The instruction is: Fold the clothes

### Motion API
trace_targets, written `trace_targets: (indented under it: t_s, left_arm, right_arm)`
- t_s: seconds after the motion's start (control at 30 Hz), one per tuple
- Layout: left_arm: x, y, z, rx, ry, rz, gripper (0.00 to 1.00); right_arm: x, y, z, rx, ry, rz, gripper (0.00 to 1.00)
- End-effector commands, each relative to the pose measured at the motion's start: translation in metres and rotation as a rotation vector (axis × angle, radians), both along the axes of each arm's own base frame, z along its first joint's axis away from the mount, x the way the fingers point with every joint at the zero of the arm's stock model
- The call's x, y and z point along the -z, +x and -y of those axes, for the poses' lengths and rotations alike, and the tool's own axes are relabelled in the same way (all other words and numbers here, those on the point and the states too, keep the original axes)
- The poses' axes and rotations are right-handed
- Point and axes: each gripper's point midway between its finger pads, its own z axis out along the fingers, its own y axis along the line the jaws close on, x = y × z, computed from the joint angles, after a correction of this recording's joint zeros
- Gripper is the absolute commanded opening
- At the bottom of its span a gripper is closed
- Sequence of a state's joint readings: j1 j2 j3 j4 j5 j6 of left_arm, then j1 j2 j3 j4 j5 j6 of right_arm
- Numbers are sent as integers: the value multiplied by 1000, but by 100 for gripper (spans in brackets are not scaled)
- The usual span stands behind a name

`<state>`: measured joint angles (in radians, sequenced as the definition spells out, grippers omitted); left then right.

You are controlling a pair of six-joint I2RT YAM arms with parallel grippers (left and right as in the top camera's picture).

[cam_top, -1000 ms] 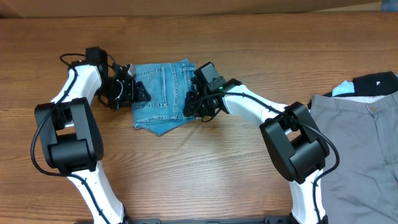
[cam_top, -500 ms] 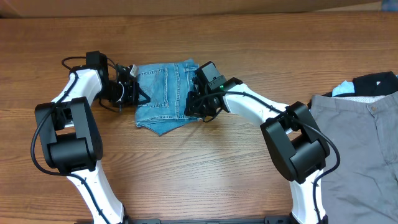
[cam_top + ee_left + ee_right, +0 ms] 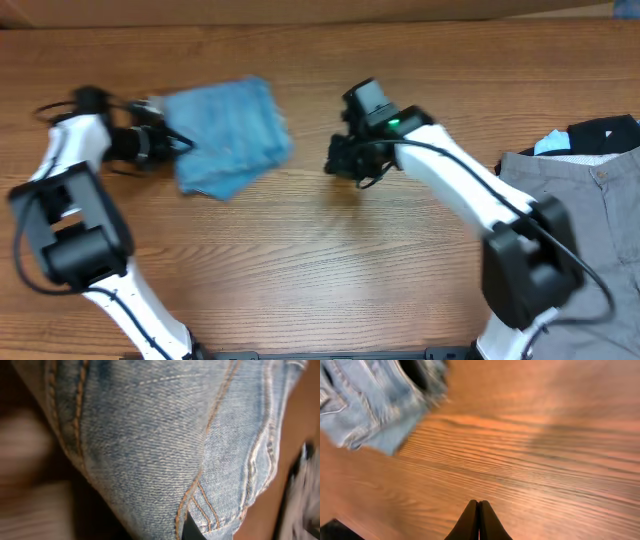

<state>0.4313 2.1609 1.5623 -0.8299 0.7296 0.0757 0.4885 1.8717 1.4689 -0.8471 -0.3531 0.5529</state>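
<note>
- Since the moment before, the jeans had slid well left across the table, travelling with the left arm, while the right arm had pulled off them and swung out to the right
- Furthest left, the left gripper sat at the bundle's left edge; its own camera was filled with denim, so I could not tell whether its jaws were clamped on the cloth, though the way the bundle had gone along with it suggested a hold
- The jeans lay as a compact folded wad, left of the table's middle and blurred; it looked tilted, one corner toward the near edge, its long axis too smeared to call
- The right gripper stood apart from the wad, jaws pressed together on nothing, with the denim off to its left, so the left arm was plainly the nearer one for the next move
- Far right lay grey trousers and a dark garment, untouched
</note>
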Motion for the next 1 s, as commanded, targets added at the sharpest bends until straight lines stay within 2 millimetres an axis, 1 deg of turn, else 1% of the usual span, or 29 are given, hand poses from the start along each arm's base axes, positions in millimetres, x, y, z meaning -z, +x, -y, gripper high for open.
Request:
trace_targets:
  t_s: [0.0, 0.1, 0.23, 0.3, 0.37, 0.4, 0.47, 0.5, 0.57, 0.6, 0.63, 0.7, 0.87, 0.97]
  left_arm:
    - [-18, 12, -50, -190, -41, 33, 4]
    - [-18, 17, -92, -357, -26, 31, 4]
    - [-18, 21, -131, -546, -7, 16, 4]
    - [-16, 23, -141, -648, -18, -18, 5]
    - [-14, 25, -147, -771, -65, -64, 11]
    - [-13, 25, -147, -809, -90, -84, 13]
    - [-12, 28, -142, -872, -141, -129, 14]
    - [-12, 29, -139, -873, -151, -135, 24]
    - [-12, 29, -133, -858, -160, -142, 59]
    - [-10, 26, -130, -857, -163, -163, 85]
    - [-7, 22, -128, -849, -159, -184, 100]
    - [-4, 14, -124, -804, -134, -197, 100]
    - [1, -17, -120, -698, -84, -256, 100]
    - [-9, -29, -122, -628, -43, -229, 100]
  right_arm:
    - [-54, 11, 11, 8, 12, 148, 4]
    - [-67, 4, 18, 16, 8, 159, 4]
    - [-72, -2, 23, 19, -6, 153, 4]
    - [-70, -5, 24, 19, -10, 143, 4]
    - [-69, -6, 25, 19, -15, 135, 4]
    - [-69, -7, 25, 19, -16, 133, 4]
    - [-69, -7, 25, 19, -16, 132, 4]
    - [-69, -7, 25, 19, -16, 131, 4]
    - [-69, -8, 26, 20, -17, 129, 4]
    - [-69, -8, 26, 22, -17, 126, 4]
    - [-69, -8, 26, 22, -18, 125, 4]
    - [-68, -9, 26, 21, -19, 121, 4]
    - [-67, -11, 27, 21, -24, 113, 4]
    - [-67, -11, 27, 21, -24, 114, 4]
